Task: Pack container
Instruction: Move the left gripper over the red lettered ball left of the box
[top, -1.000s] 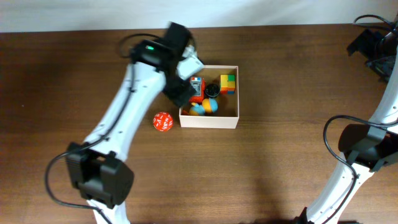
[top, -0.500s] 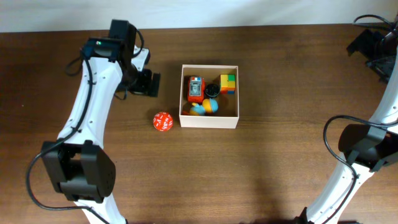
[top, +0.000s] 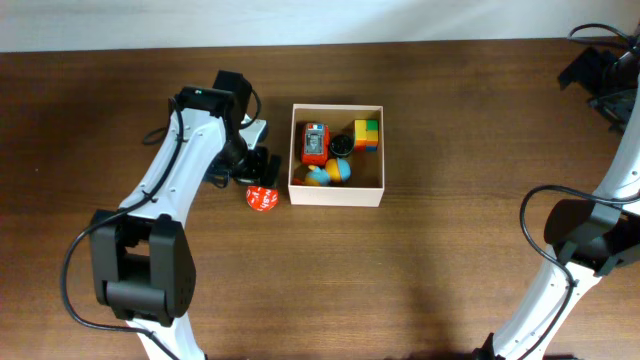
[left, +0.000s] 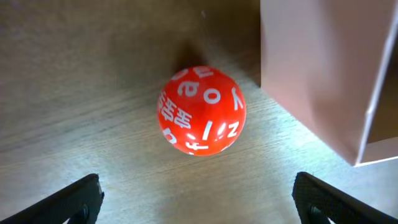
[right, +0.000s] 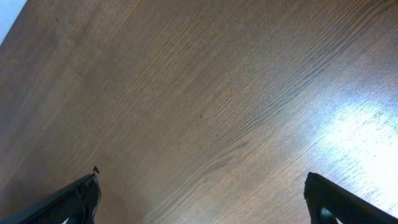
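Overhead, the square shallow white-walled cardboard container (top: 336, 194) sits on the dark brown wooden table (top: 430, 270), far of centre. It holds a red toy (top: 315, 143), a yellow, green and red block cube (top: 367, 134), a black round piece (top: 341, 146) and blue-and-orange balls (top: 330, 173). Just left of its near left corner lies a red ball printed with white letters (top: 262, 196); a, o and y are readable. The left gripper (left: 202, 200) hovers above it, fingers spread wide. The right gripper (right: 202, 199), far right, gapes equally wide over bare wood.

Dark wooden table (top: 430, 250) carries the container (top: 336, 192) and a red ball (top: 262, 196).
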